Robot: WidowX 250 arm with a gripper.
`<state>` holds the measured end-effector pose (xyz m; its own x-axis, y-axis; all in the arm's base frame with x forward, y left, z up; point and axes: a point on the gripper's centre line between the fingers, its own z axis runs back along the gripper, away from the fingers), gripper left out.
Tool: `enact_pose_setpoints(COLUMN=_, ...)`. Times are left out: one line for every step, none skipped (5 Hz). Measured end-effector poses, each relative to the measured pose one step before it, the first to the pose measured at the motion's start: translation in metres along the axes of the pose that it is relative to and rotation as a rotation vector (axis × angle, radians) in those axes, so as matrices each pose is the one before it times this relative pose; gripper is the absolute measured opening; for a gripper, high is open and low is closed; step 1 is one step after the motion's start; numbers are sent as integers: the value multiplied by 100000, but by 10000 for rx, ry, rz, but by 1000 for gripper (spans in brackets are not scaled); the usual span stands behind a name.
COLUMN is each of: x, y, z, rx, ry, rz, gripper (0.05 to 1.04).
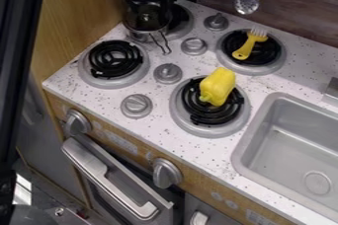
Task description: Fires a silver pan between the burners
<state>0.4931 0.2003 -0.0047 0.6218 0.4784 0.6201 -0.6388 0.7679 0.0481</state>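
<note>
While the silver pan [138,36] overlaps the rear-left burner [188,27], we're likely at the grasp — whether the black gripper [147,17] is clenched, we cannot tell — and should next carry the silver pan between the burners [142,73].

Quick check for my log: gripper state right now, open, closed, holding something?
Gripper: down at the silver pan; whether open, closed or holding it cannot be told.

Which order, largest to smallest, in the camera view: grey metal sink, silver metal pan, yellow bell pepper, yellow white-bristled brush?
Sink
Pan and pepper: too close to rank; gripper partly covers pan
Brush
</note>
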Motion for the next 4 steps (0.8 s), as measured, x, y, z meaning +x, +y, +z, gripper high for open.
enact_pose_setpoints(x=-499, y=-37, z=-503, rx=6, ry=97, rz=-4, gripper=997)
enact_pose_setpoints(x=-463, y=384, z=-333, rx=-147, ry=159, rz=475, gripper=997)
enact_pose_setpoints(x=438, y=673, z=-203, rx=-162, ry=212, rz=1040, gripper=998)
enact_pose_setpoints(x=395, y=765, z=-430, rx=28, ry=213, rz=559, gripper=954)
